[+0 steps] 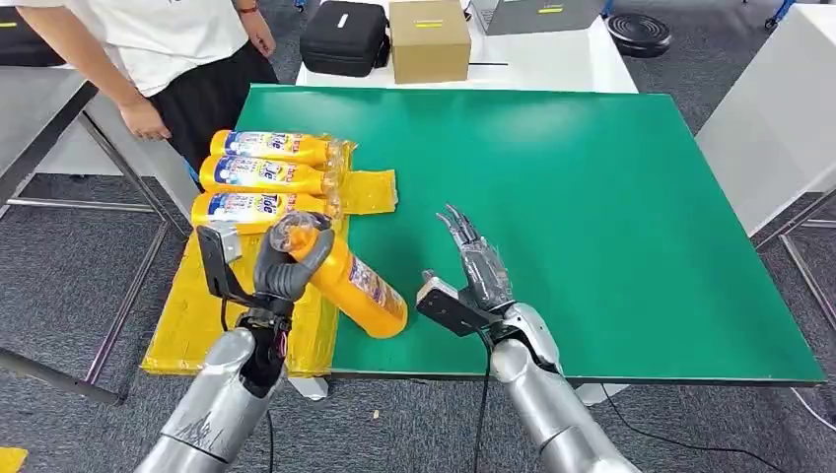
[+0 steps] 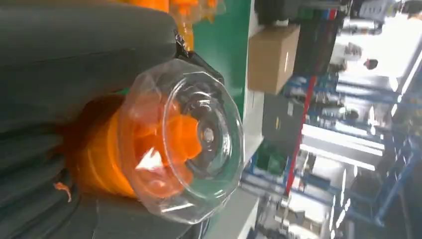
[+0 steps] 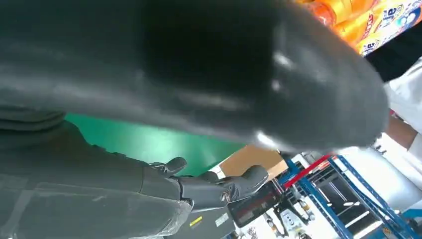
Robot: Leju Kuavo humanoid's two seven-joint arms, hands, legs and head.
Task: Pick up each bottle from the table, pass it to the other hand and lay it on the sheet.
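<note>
While the left hand (image 1: 284,264) grips an orange bottle (image 1: 357,286) near its clear cap, its fingers wrap around the neck and the bottle tilts down toward the green table (image 1: 611,197), its base close to the table's near edge. In the left wrist view the clear cap (image 2: 186,139) faces the camera, with the orange nozzle showing through it and the grey thumb pressed along the bottle's side. The right hand (image 1: 478,261) stands just beside the bottle over the table, holding nothing, palm turned toward the bottle and fingers stretched out and slightly apart. Three more bottles (image 1: 266,177) lie side by side on the yellow sheet (image 1: 187,325), which covers the table's left end, their caps pointing right. A person (image 1: 168,49) in a white shirt stands at the far left corner, one hand hanging near the bottles. Beyond the table sit a black case (image 1: 345,37) and a cardboard box (image 1: 429,39).
</note>
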